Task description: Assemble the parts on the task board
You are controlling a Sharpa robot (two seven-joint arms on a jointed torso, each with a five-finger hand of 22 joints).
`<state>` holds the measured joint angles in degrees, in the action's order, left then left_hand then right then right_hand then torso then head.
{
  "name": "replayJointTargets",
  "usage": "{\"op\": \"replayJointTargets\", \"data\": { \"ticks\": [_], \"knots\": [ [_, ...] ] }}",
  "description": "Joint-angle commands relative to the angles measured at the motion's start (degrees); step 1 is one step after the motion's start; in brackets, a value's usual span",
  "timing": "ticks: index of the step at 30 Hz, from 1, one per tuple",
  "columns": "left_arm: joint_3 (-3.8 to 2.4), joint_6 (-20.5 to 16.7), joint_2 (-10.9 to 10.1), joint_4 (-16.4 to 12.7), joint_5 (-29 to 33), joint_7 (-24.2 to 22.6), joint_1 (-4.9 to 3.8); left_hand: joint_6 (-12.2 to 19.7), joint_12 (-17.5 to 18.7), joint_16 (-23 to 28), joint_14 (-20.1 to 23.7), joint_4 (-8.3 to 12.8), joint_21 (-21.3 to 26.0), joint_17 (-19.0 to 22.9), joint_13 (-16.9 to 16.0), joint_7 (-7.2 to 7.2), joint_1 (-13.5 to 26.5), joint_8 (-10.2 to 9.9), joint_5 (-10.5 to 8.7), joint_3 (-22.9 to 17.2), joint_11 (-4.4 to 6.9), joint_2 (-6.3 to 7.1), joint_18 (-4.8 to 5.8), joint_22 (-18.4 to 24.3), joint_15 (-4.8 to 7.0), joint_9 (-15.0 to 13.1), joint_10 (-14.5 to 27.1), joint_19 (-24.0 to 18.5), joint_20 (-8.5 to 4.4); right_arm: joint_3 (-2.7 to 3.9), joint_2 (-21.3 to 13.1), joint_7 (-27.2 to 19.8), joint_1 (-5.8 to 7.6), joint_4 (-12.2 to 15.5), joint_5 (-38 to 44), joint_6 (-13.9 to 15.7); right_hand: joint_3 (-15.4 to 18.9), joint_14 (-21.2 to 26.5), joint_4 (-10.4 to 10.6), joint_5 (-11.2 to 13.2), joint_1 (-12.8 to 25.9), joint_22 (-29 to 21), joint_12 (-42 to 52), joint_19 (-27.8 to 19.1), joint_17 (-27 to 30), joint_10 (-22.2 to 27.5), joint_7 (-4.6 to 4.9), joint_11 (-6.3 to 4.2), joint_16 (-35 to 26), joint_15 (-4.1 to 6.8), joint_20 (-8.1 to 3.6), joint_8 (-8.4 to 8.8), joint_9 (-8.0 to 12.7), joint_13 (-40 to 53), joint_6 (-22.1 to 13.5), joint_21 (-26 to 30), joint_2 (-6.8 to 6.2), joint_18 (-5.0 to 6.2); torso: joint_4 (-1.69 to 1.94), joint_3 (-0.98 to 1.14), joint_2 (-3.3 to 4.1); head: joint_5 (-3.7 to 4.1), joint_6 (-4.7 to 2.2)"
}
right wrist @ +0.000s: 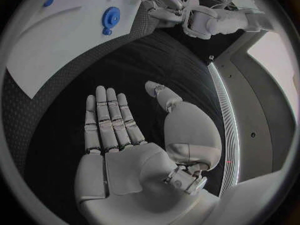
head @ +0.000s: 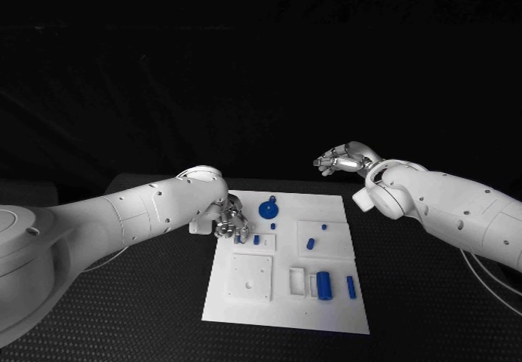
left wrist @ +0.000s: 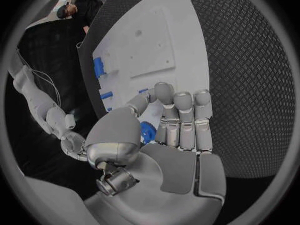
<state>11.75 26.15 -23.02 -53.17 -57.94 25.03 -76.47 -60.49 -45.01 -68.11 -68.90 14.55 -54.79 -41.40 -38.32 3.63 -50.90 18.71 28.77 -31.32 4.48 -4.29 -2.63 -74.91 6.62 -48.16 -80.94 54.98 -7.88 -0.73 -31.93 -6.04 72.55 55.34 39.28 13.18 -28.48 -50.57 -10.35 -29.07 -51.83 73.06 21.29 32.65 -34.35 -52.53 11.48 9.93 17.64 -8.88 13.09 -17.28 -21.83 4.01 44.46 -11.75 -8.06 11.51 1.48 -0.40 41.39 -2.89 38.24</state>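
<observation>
The white task board lies mid-table with several blue parts on it: a round one at its far end, a small peg and a cylinder nearer me. My left hand hovers over the board's far left edge. There its thumb and bent fingers pinch a small blue part. My right hand is raised beyond the board's far right corner, with its fingers spread flat and nothing in the palm. In the right wrist view, the board and the round part lie ahead of the fingertips.
White raised blocks stand on the board: a square one near left and a narrow one beside the cylinder. A slim blue part lies near the right edge. Black textured tabletop surrounds the board.
</observation>
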Motion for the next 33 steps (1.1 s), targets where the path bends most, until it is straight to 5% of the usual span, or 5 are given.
{"op": "replayJointTargets", "data": {
  "ticks": [1,33],
  "knots": [
    [0.13,1.14,0.11,-0.03,-0.20,-0.27,0.30,-2.42,-0.21,-0.27,0.02,2.15,-0.24,-0.08,-0.05,-2.16,-0.65,0.22,0.15,-2.50,0.45,-0.32,-1.02,-1.14,0.41,-0.15,0.04,0.34,-3.93,0.01,0.07,-0.45,-0.03,-0.03,0.01,-0.68,0.17,-0.27,-0.27,-0.19,-0.02,0.08,-0.38,-0.07,-0.09,-0.20,1.05,0.15,-0.29,-0.25,0.25,-0.38,0.08,-0.06,-0.52,0.35,0.41,0.49,0.00,0.03,0.01,0.01,-0.01],
    [0.10,2.23,-0.08,-0.64,-1.13,-0.33,0.25,-2.49,-0.27,-0.33,-0.02,2.14,-0.35,-0.09,-0.06,-2.23,-1.04,0.23,0.23,-2.65,0.52,-0.01,-1.04,-1.16,0.52,-0.52,0.05,0.36,-3.95,0.01,0.02,-0.45,-0.03,-0.08,0.01,-0.72,0.19,-0.27,-0.30,-0.20,0.00,0.18,-0.39,-0.05,-0.12,-0.19,1.05,0.15,-0.32,-0.25,0.27,-0.40,0.12,-0.06,-0.54,0.47,0.42,0.51,0.00,0.04,0.04,0.10,-0.14]
  ]
}}
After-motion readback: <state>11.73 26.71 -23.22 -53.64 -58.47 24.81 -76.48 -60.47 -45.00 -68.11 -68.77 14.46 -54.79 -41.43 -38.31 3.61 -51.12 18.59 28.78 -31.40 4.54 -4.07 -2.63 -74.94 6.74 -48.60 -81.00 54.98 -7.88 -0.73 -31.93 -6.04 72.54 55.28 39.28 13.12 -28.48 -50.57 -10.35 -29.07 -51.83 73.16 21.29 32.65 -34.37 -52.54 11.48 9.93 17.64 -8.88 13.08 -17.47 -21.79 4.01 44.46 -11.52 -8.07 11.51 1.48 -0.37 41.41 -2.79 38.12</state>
